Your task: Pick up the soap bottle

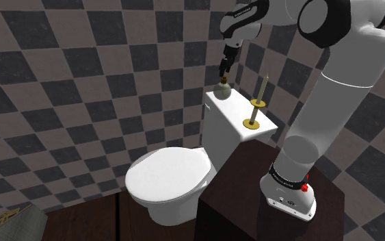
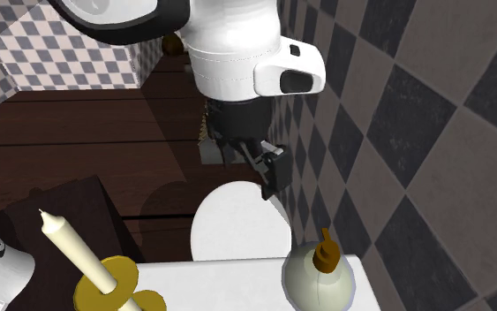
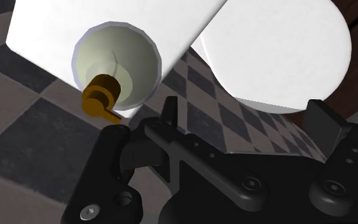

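Tank lid (image 1: pixel 235 109): bottle (image 1: pixel 222 90) at one end, wall (image 2: pixel 396 132) close beside it; candle (image 1: pixel 262 87) in holder (image 1: pixel 253 124) at other end, well apart; bare lid between them; open on the seat (image 1: pixel 169 172) side.

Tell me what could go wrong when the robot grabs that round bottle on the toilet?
1. The soap bottle stands near a corner of the tank lid; a bump might push it off.
2. In the wrist view it sits off to one side of the open gripper, so the gripper might hit the pump and tip the bottle.
3. A tall candle stands on the same lid; a wide swing could topple it.
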Robot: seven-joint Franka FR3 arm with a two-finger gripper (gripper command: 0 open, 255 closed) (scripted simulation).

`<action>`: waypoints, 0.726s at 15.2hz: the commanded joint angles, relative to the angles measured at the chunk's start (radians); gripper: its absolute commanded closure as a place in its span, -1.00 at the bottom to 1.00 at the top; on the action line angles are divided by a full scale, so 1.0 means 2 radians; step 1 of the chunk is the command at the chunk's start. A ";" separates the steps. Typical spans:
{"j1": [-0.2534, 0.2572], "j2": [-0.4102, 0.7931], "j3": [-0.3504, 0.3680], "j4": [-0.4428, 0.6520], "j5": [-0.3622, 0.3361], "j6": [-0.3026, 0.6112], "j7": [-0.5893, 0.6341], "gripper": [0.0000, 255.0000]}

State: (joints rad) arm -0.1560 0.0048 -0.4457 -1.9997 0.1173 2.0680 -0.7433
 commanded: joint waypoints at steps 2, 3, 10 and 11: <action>-0.013 0.059 -0.010 0.047 0.029 0.001 -0.033 -1.00; -0.020 0.078 -0.012 0.063 0.038 0.001 -0.043 -1.00; -0.079 0.218 -0.011 0.200 0.099 -0.020 -0.101 -1.00; -0.090 0.238 -0.009 0.223 0.106 -0.025 -0.107 -1.00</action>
State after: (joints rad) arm -0.3116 0.4395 -0.4644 -1.5922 0.3130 2.0214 -0.9366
